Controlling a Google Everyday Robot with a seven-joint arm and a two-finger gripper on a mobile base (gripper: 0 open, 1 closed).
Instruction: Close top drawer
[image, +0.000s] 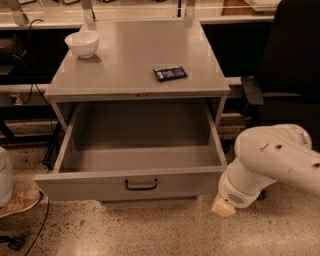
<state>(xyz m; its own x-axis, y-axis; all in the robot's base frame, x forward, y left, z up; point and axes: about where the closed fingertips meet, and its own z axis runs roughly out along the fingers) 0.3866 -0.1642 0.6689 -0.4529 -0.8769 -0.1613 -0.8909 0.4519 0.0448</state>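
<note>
At the far left edge, a tan shoe (18, 202) rests on the speckled floor (150, 230). Right of it stands the grey desk (135, 50), with a white bowl (82, 43) near the back left corner of its top. Under the top, the top drawer (90, 187) stands wide open, extended far out toward the camera. Its flat front panel hangs above the floor, and a dark bar handle (141, 185) sits at the panel's centre. On the desk top, right of centre, lies a small dark packet (170, 73), well apart from the bowl. Just beside the drawer front's right corner, low near the floor, is the tan end effector (223, 207) at the tip of the white robot arm (280, 157). Whether it is released or clenched cannot be told, and it grasps nothing visible. Behind the arm, a black chair (292, 75) fills the right side.
</note>
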